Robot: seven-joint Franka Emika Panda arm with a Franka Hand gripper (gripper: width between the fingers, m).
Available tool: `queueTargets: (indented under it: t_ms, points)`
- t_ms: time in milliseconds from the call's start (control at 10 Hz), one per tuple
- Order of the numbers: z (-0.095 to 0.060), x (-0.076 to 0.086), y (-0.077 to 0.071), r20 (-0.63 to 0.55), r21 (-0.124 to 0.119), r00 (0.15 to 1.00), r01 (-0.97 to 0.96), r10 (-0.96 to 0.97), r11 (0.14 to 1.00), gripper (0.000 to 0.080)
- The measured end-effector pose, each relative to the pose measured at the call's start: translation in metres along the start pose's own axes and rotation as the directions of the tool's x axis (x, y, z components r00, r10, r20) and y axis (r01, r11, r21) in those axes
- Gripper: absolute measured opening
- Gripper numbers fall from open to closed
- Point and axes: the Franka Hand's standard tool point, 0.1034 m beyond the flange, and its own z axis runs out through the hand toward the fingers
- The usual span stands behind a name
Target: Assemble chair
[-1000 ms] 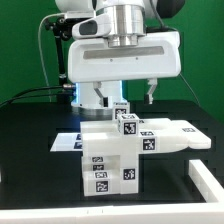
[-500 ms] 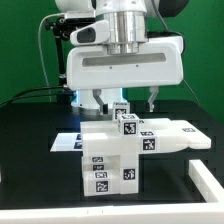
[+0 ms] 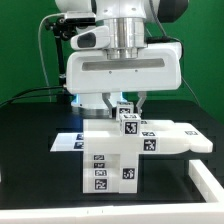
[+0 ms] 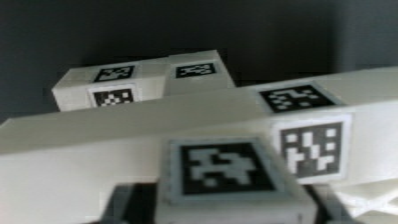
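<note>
My gripper (image 3: 122,104) is right above the chair (image 3: 118,152), fingers straddling its top tagged block (image 4: 228,168). Can't tell if I'm pinching it. Marker board (image 3: 66,142) sits below, behind the chair.

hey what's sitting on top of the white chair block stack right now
A small white tagged post stands on the chunky matte-white plastic chair assembly. The robot's hand hangs just above it, fingers either side. Whether the fingers touch the post is hidden.
</note>
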Motion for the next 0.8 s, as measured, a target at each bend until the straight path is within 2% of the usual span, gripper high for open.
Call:
queueTargets:
  t_ms: [600, 800]
  points:
    - [0.0001, -0.0001, 0.0000, 0.000, 0.000, 1.000, -0.022, 0.022, 1.000, 0.0265]
    - [0.0001, -0.0002, -0.0004, 0.001, 0.005, 0.991, -0.136, 0.136, 0.991, 0.0265]
